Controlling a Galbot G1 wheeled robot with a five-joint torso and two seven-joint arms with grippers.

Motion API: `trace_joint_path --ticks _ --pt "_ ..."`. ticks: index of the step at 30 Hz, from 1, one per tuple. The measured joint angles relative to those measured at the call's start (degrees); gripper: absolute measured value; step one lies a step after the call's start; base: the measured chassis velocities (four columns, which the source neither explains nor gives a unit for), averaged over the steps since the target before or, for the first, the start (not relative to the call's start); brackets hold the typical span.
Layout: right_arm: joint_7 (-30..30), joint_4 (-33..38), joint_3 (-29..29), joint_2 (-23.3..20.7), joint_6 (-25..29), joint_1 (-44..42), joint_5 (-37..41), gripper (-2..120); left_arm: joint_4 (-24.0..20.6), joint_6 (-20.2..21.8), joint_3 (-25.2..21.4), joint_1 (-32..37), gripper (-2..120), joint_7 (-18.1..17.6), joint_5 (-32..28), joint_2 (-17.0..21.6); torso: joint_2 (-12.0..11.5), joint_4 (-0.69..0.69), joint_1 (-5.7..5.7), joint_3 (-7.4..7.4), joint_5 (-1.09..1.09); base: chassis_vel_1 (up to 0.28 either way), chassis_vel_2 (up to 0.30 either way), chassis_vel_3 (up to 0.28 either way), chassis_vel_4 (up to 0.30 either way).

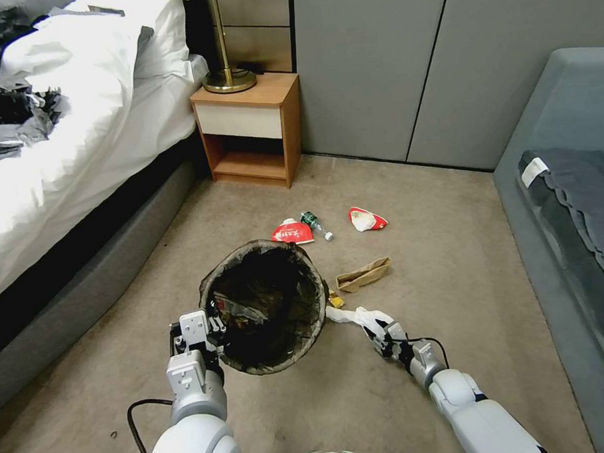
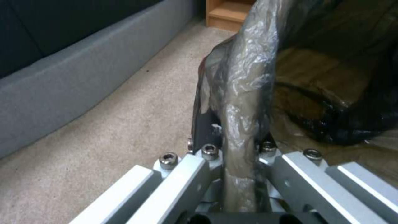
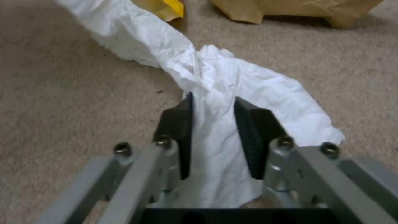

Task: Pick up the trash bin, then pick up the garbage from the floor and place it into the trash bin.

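Observation:
The trash bin (image 1: 265, 305), a dark brown bucket with a dark bag liner, tilts its mouth toward me, with some litter inside. My left gripper (image 1: 209, 327) is shut on its near-left rim; the left wrist view shows the lined rim (image 2: 244, 93) pinched in the gripper (image 2: 236, 146). Right of the bin, my right gripper (image 1: 380, 333) is down at the carpet, closing on a white tissue (image 1: 349, 314). In the right wrist view the tissue (image 3: 257, 90) bunches between the black pads (image 3: 178, 124). More garbage lies beyond: two red-and-white packets (image 1: 292, 232) (image 1: 367, 218), a small bottle (image 1: 315, 224), a brown wrapper (image 1: 363, 274) and a yellow scrap (image 1: 335, 300).
A bed (image 1: 58, 143) runs along the left with a wooden nightstand (image 1: 248, 132) and a lamp (image 1: 227, 76) beyond it. A grey sofa (image 1: 567, 195) lines the right side. Grey wall panels (image 1: 402, 68) stand behind. Open carpet (image 1: 464, 266) lies between.

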Motion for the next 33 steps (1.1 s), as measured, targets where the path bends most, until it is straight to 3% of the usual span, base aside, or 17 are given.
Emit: trace_joint_path --ticks 1,6,25,33 --pt "0.09 -0.03 0.01 0.04 0.10 -0.02 0.02 17 0.10 -0.02 0.02 -0.09 0 0.00 0.00 0.00 0.00 0.00 0.00 0.00 0.00 0.000 0.000 0.000 0.000" --pt "0.20 -0.33 0.14 0.11 0.38 -0.11 0.06 0 0.33 -0.10 0.15 -0.30 0 0.00 0.02 -0.06 0.00 0.00 0.00 0.00 0.00 0.000 0.000 0.000 0.000" --pt "1.11 -0.07 0.59 0.20 2.47 -0.23 -0.07 0 0.37 -0.25 0.21 -0.58 0 0.01 0.13 -0.05 0.00 0.00 0.00 0.00 0.00 0.000 0.000 0.000 0.000" --pt "2.95 5.66 1.84 0.16 4.07 -2.95 2.11 0 0.70 -0.30 0.18 -1.06 0 0.02 0.01 -0.07 0.00 0.01 0.00 0.00 0.00 0.000 0.000 0.000 0.000"
